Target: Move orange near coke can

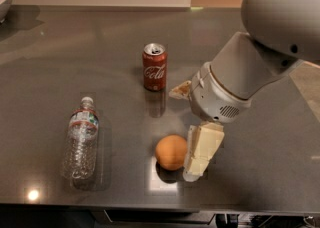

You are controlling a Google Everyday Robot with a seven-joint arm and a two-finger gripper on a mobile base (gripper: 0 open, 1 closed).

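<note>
A round matte orange fruit (171, 152) sat toward the near edge of the dark grey bench (260, 172), well apart from the small red Coke can (154, 67) farther back. The cream claw (200, 153) hung just right of the fruit; it was wide open. The move appeared already begun.

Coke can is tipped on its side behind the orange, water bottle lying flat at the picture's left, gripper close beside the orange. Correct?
No: the camera view shows the coke can standing upright, silver top up. The rest holds: it is behind the orange, the water bottle lies flat at the picture's left, and the gripper is close beside the orange.
</note>
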